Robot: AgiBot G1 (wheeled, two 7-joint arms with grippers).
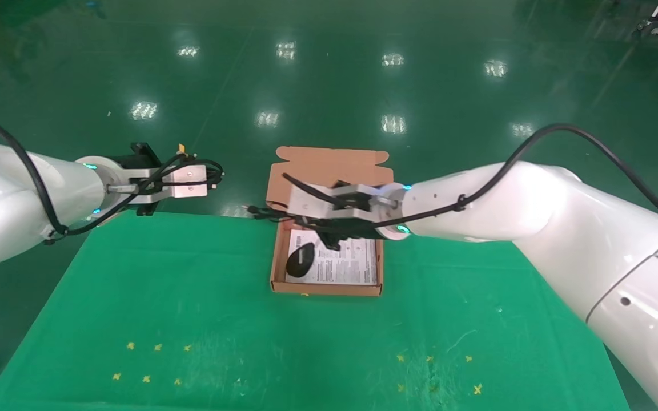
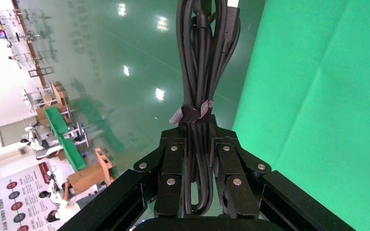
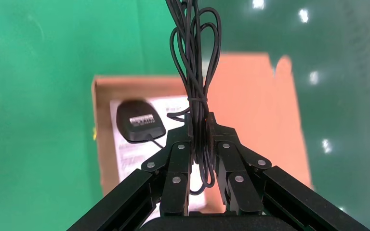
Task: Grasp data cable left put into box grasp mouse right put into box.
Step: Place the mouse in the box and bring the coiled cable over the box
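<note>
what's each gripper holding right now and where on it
The left gripper is shut on the data cable, just below its tie, beyond the table's far left edge. The right gripper pinches the mouse's cord bundle; the mouse rests in the box.

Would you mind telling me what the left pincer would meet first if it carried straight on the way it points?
Likely nothing nearby: the left pincer, shut on the data cable, points toward the box but is off to its left; depth is unclear.
</note>
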